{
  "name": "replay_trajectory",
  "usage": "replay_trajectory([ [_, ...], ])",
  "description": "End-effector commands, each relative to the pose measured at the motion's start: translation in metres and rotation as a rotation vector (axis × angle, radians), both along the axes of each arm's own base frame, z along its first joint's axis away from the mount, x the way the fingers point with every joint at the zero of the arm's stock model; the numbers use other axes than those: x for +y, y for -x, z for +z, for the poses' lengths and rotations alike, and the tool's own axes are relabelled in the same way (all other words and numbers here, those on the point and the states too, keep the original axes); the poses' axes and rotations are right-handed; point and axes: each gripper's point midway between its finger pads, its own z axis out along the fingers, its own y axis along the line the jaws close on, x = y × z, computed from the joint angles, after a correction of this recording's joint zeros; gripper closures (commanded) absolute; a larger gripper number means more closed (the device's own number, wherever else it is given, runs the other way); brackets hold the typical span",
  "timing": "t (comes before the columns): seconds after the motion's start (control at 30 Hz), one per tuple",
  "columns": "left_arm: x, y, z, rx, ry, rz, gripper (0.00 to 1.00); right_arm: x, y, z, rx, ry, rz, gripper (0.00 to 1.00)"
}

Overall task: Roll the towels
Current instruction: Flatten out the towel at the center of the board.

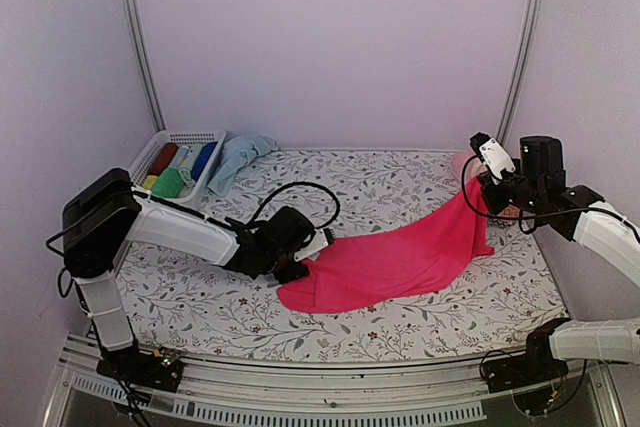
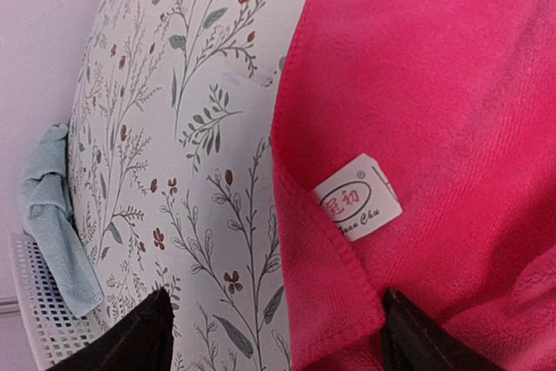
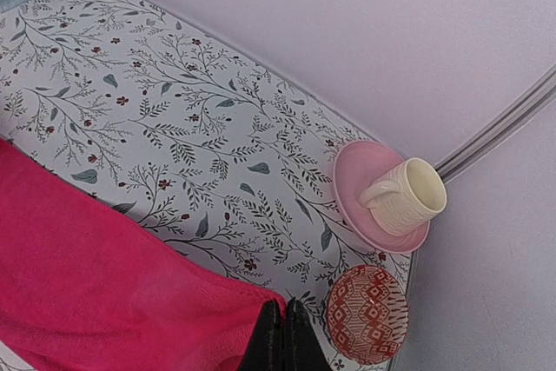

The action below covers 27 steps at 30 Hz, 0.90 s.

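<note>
The bright pink towel [image 1: 400, 257] lies unrolled across the flowered table, from front centre up to the right. My right gripper [image 1: 482, 192] holds its far right corner lifted off the table; in the right wrist view the fingers [image 3: 284, 332] are pressed together on the pink towel [image 3: 104, 284]. My left gripper [image 1: 305, 265] sits low at the towel's left end. Seen from the left wrist, it [image 2: 278, 341] stands open, with the hemmed edge of the pink towel [image 2: 434, 84] between the jaws and its white label [image 2: 358, 197] beyond the fingertips. The pale blue towel [image 1: 238, 160] lies crumpled at the back left.
A white basket [image 1: 170, 137] with several coloured rolls stands at the back left, beside the pale blue towel [image 2: 52, 215]. At the back right are a pink saucer [image 3: 356, 167] carrying a cream cup [image 3: 408, 193] and a red patterned bowl [image 3: 367, 314], close to my right gripper.
</note>
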Motion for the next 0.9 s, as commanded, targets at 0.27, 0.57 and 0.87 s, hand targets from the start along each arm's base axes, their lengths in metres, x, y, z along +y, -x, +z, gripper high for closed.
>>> replay_trajectory([
  [0.27, -0.002, -0.018, 0.016, -0.067, 0.0, 0.028, 0.25, 0.003, 0.0, 0.001, 0.0, -0.014, 0.009, 0.98],
  [0.57, 0.001, -0.021, 0.01, -0.069, -0.002, 0.045, 0.31, 0.004, 0.001, 0.001, 0.002, -0.015, 0.011, 0.98],
  [0.87, 0.01, -0.03, 0.019, -0.113, 0.011, 0.104, 0.17, 0.004, 0.0, -0.001, 0.006, -0.014, 0.012, 0.98],
])
